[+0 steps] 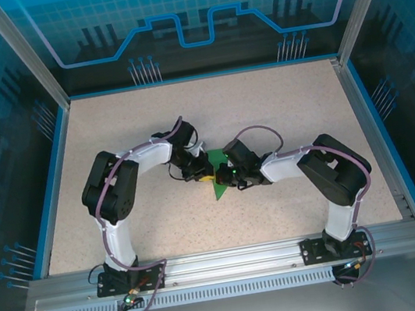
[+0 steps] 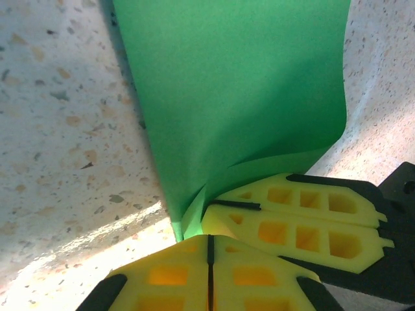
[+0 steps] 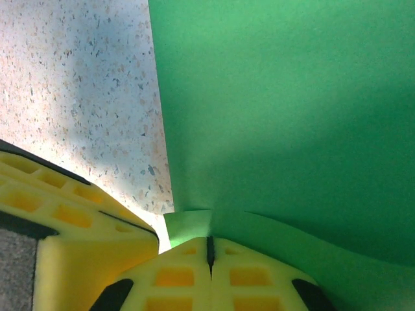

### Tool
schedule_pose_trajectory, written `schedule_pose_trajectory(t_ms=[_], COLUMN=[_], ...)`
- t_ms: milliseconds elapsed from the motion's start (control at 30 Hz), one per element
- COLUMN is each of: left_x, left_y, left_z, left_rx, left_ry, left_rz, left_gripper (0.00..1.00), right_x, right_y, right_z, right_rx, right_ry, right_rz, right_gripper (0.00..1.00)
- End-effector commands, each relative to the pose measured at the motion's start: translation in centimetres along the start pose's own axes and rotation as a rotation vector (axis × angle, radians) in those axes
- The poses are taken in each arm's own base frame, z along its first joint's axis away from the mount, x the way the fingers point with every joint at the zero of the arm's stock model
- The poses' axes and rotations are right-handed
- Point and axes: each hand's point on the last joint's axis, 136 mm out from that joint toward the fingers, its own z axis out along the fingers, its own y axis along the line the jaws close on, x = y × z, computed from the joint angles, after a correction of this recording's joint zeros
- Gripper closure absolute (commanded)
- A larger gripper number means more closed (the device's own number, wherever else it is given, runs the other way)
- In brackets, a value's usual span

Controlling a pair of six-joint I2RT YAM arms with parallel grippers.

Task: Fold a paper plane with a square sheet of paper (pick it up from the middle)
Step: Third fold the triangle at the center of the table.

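The square sheet of paper (image 1: 218, 188) is bright green and lies folded at the table's middle, with a pointed end toward the near edge. My left gripper (image 1: 205, 176) and right gripper (image 1: 225, 176) meet tip to tip over it. In the left wrist view my left gripper (image 2: 209, 241) is shut, and the paper (image 2: 240, 97) curls down to its tip. The right gripper's yellow fingers (image 2: 292, 223) pinch the same fold beside it. In the right wrist view my right gripper (image 3: 209, 243) is shut on the paper's (image 3: 292, 116) creased edge, with the left gripper's fingers (image 3: 65, 214) close by.
The speckled beige table (image 1: 109, 131) is ringed by a blue rim and aluminium posts (image 1: 23, 50). Both arm bases (image 1: 132, 276) are bolted along the near rail. Bare tabletop surrounds the paper on all sides.
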Motion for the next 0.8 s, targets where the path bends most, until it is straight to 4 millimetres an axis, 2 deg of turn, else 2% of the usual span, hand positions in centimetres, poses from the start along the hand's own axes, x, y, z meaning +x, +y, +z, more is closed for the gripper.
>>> schedule_pose_trajectory(t_ms=[0, 767], left_x=[0.8, -0.5], left_y=[0.4, 2.6], left_z=[0.8, 1.9], left_rx=[0.007, -0.096], left_ry=[0.036, 0.012], left_rz=[-0.030, -0.025], left_gripper=[0.91, 0.91], right_x=[2.7, 2.3], right_y=[-3.4, -2.5], right_z=[0.2, -0.4], right_rx=[0.108, 0.084], right_ry=[0.079, 0.065], right_rz=[0.026, 0.014], right_gripper=[1.00, 1.00])
